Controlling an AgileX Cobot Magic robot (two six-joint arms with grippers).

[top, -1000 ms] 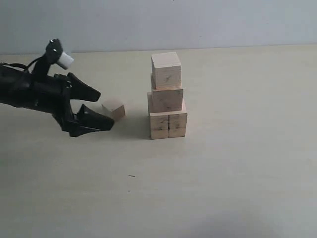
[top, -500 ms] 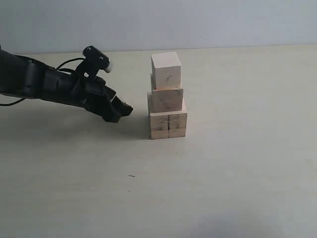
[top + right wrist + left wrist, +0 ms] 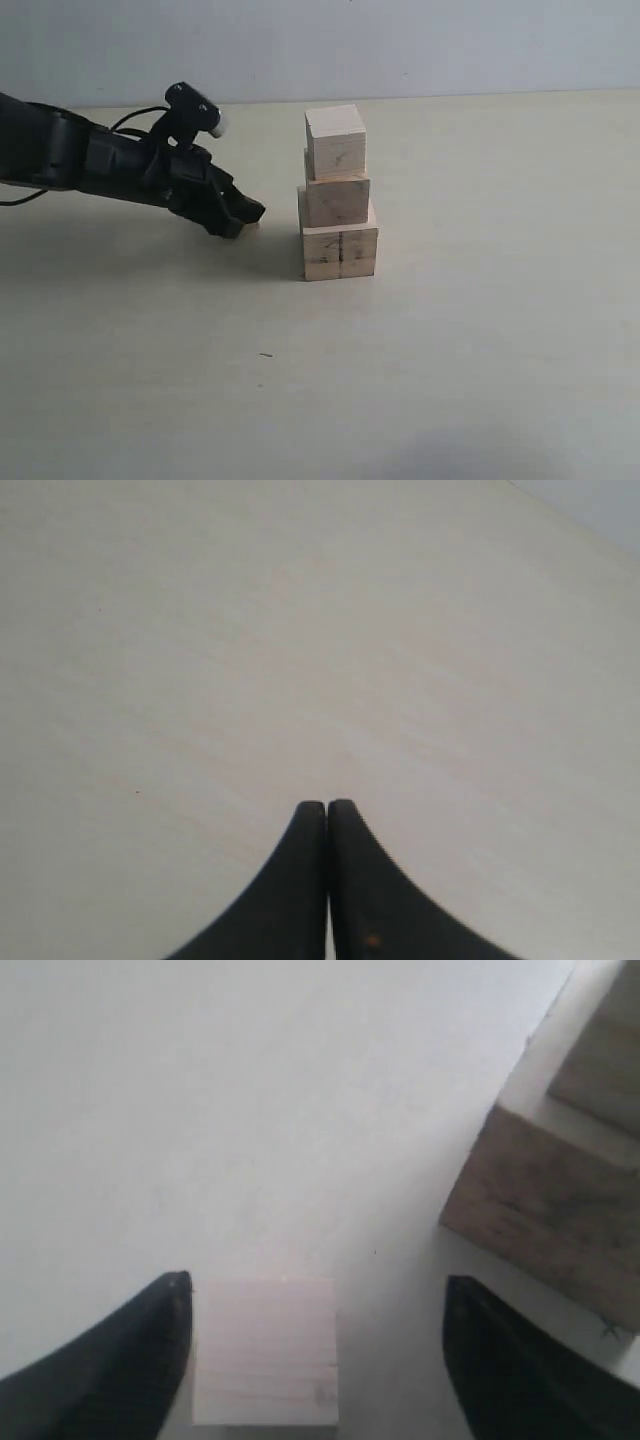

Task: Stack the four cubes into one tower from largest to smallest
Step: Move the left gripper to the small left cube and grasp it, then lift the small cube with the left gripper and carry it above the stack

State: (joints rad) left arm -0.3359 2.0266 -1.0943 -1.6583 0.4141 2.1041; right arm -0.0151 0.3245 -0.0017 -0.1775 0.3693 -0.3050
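Note:
Three pale wooden cubes form a stepped tower: the largest cube, with a dark vertical seam, carries a middle cube and a smaller one. The smallest cube lies on the table just left of the tower, almost hidden behind my left gripper in the exterior view. In the left wrist view that gripper is open and straddles the cube. One finger sits right beside the cube and the other stands well off it. The tower's base shows close by. My right gripper is shut on nothing.
A pale tabletop stretches around the tower, with a grey wall behind it. The left arm lies low across the left side of the table. The right arm does not show in the exterior view.
The left gripper swung right and down from beside the smallest cube to straddle it, covering it in the exterior view. The tower has not moved.

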